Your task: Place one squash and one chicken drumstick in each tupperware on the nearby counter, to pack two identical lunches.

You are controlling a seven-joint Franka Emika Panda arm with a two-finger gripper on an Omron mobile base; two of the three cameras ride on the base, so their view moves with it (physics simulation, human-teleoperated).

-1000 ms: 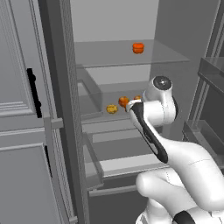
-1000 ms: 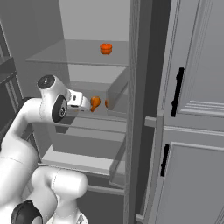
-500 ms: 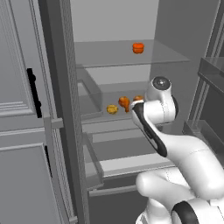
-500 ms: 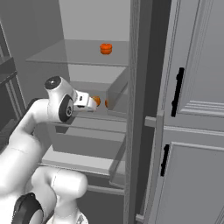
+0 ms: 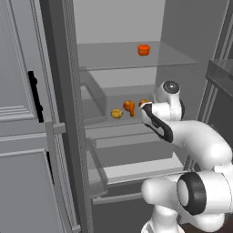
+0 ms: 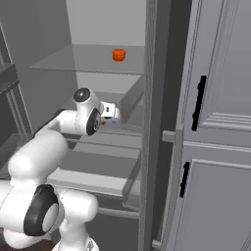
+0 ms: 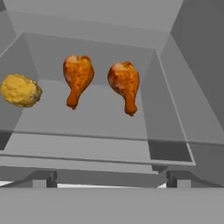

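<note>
Two browned chicken drumsticks (image 7: 78, 78) (image 7: 125, 83) lie side by side in a clear fridge drawer (image 7: 168, 111), bone ends toward me. A lumpy yellow squash (image 7: 20, 90) rests to their left. From the left base view the squash (image 5: 117, 113) and one drumstick (image 5: 129, 107) show in that drawer. My gripper (image 7: 111, 179) hovers just in front of the drawer, open, with nothing between its fingers; it also appears at the drawer front (image 5: 144, 107) (image 6: 113, 112). The tupperware and the counter are out of view.
An orange ribbed round thing (image 5: 143, 49) (image 6: 118, 54) sits on the glass shelf above. The fridge stands open, with a grey door frame (image 5: 68, 113) on the left and grey cabinet doors with black handles (image 6: 198, 103) on the right. A lower drawer (image 5: 132, 170) juts out beneath the arm.
The hand has moved a little deeper into the fridge toward the drawer, and the arm's elbow has swung up and outward. The food has not moved.
</note>
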